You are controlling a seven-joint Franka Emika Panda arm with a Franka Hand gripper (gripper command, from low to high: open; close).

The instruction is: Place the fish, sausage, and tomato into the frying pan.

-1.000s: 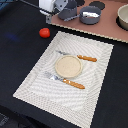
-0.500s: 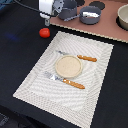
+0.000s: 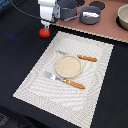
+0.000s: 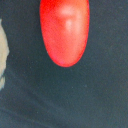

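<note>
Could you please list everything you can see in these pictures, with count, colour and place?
tomato: one, bright red, on the dark table off the mat's far corner, at the exterior view's left; at the top middle of the wrist view.
placemat: one, pale striped, centre of the table.
plate: one, round tan, on the placemat.
cutlery: two pieces, orange handles, one on each side of the plate.
frying pan: one, blue-grey, on the brown board at the far edge.
pot: one, dark grey, beside the frying pan, toward the exterior view's left.
bowl: one, beige, far edge at the exterior view's right.
dark round thing: one, behind the frying pan; too blurred to identify.
gripper: one, white, just above the tomato; jaw state unclear.
</note>
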